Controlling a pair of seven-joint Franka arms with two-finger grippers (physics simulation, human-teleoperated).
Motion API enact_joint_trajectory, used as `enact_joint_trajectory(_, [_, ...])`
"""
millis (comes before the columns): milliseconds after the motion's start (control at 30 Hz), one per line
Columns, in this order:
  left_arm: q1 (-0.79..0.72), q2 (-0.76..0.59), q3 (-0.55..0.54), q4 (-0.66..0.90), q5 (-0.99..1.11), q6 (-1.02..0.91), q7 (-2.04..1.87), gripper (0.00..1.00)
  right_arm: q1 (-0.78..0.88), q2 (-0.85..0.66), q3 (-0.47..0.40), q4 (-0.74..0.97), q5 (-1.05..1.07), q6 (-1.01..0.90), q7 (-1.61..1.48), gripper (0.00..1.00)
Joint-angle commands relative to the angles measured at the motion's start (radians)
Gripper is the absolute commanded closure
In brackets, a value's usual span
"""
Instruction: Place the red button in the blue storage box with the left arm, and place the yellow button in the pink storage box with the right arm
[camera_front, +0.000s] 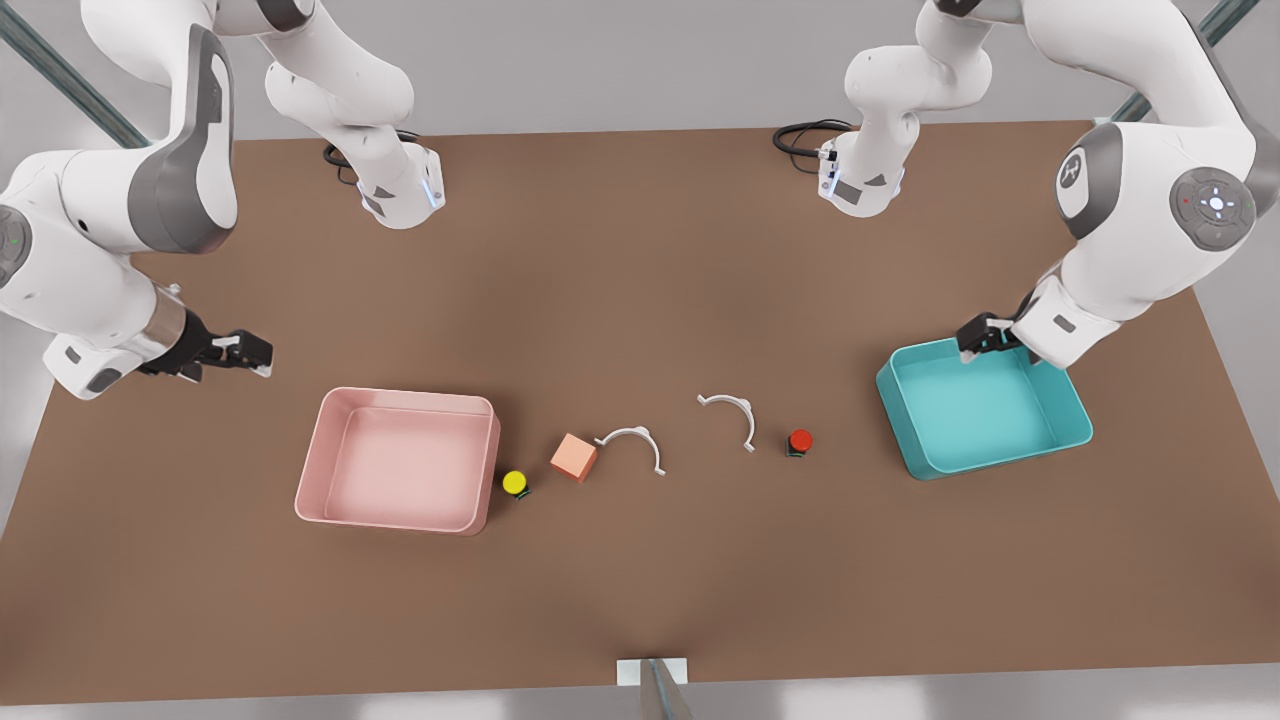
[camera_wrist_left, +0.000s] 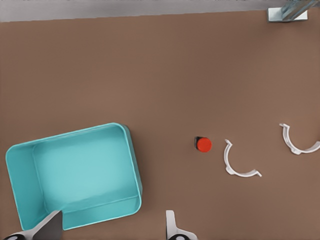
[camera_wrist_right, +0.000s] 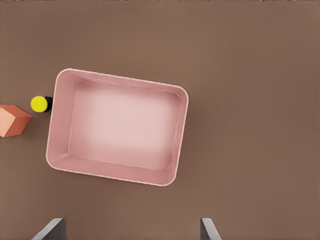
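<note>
Red button (camera_front: 800, 439) sits on bare table well ahead of the left gripper (camera_front: 978, 336), which hangs fingers apart over the blue storage box (camera_front: 905, 425) rim; yellow button (camera_front: 514, 483) touches the pink storage box (camera_front: 310, 475) left wall, beyond the right gripper (camera_front: 250, 352), also spread. Both look tiny, light, rigid; I'd pinch the dark bases, though they're barely visible under the caps

- Both Franka arms wear glossy white shells, with rounded, bulbous links and dark grey panels at the joints.
- One arm (camera_front: 1150, 190) has a round grey joint cap with a white centre, small white arrow marks and tiny red and green dots; a white logo sits on the grey patch beside it.
- The other arm (camera_front: 120, 200) has a metallic silver wrist ring.
- Black hands carry pale grey fingertips (camera_wrist_left: 172, 227).
- Black cables coil at both white bases, which have small blue lights.
</note>
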Motion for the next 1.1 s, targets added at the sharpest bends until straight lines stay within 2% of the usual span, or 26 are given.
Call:
enact_joint_trajectory(0, [-0.002, 0.000, -0.002, 0.001, 0.007, 0.025, -0.020, 0.00, -0.003, -0.002, 0.000, 0.000, -0.001, 0.021, -0.009, 0.00])
enact_joint_trajectory(100, [-0.056, 0.046, -0.006, 0.005, 0.007, 0.039, -0.032, 0.00, 0.003, 0.001, 0.008, 0.000, -0.002, 0.027, -0.015, 0.00])
enact_joint_trajectory(167, [-0.135, 0.121, -0.006, 0.004, -0.004, 0.134, -0.082, 0.00, 0.003, 0.050, 0.026, 0.019, 0.013, 0.096, -0.099, 0.00])
enact_joint_trajectory(233, [-0.178, 0.179, -0.008, 0.004, -0.010, 0.217, -0.135, 0.00, 0.005, 0.113, 0.100, 0.020, 0.027, 0.200, -0.153, 0.00])
enact_joint_trajectory(300, [-0.212, 0.240, -0.006, -0.002, -0.008, 0.315, -0.141, 0.00, 0.048, 0.176, 0.128, 0.017, 0.027, 0.273, -0.205, 0.00])
enact_joint_trajectory(367, [-0.254, 0.322, -0.006, -0.006, -0.004, 0.421, -0.202, 0.00, 0.046, 0.224, 0.210, 0.016, 0.027, 0.372, -0.437, 0.00])
enact_joint_trajectory(467, [-0.266, 0.409, -0.006, -0.019, -0.002, 0.522, -0.193, 0.00, 0.128, 0.320, 0.220, 0.016, -0.016, 0.556, -0.670, 0.00])
enact_joint_trajectory(633, [-0.261, 0.389, -0.006, -0.200, -0.002, 0.660, -0.190, 0.00, 0.203, 0.463, 0.220, 0.023, -0.041, 0.735, -0.762, 0.00])
enact_joint_trajectory(800, [-0.261, 0.331, -0.003, -0.413, 0.011, 0.862, -0.178, 0.00, 0.247, 0.589, 0.218, 0.073, -0.033, 0.762, -0.934, 0.00])
enact_joint_trajectory(933, [-0.263, 0.334, -0.003, -0.490, 0.011, 0.935, -0.178, 0.00, 0.238, 0.603, 0.209, 0.050, -0.033, 0.749, -0.974, 0.00])
enact_joint_trajectory(1067, [-0.261, 0.374, -0.003, -0.495, 0.011, 0.975, -0.178, 0.00, 0.244, 0.609, 0.206, 0.033, -0.073, 0.729, -0.963, 0.00])
